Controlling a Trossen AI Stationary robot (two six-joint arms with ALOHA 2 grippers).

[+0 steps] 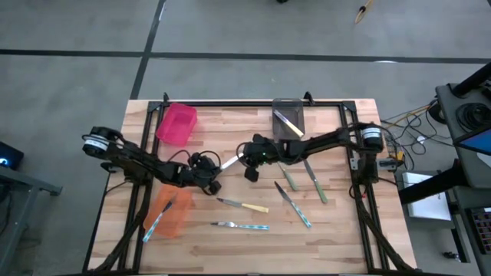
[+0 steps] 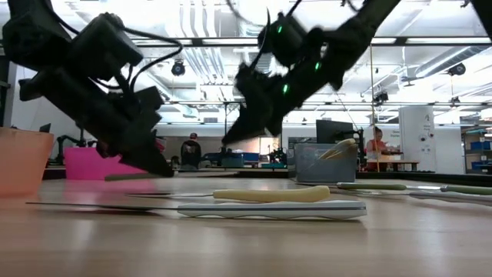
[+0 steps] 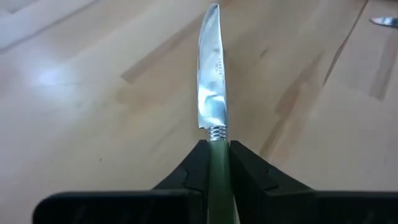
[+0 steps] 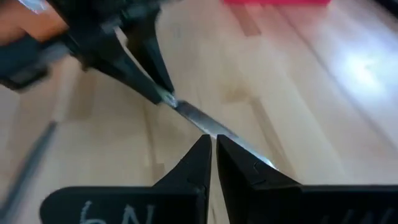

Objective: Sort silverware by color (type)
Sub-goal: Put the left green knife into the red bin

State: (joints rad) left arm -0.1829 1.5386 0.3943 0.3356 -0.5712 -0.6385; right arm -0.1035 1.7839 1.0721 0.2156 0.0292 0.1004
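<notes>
Green-handled, the knife (image 3: 211, 118) we see near the middle of the wooden table (image 1: 337, 238) is clamped by its handle in the left gripper (image 3: 217, 163), while the right gripper (image 4: 212, 152) hovers just beside its blade with jaws together, holding nothing.

Knife (image 3: 211, 93) between bins (image 1: 176, 124), mid-table (image 1: 230, 238)

green-handled knife (image 3: 212, 118) gripped by handle; most other knives (image 1: 244, 205) flat on table
</notes>
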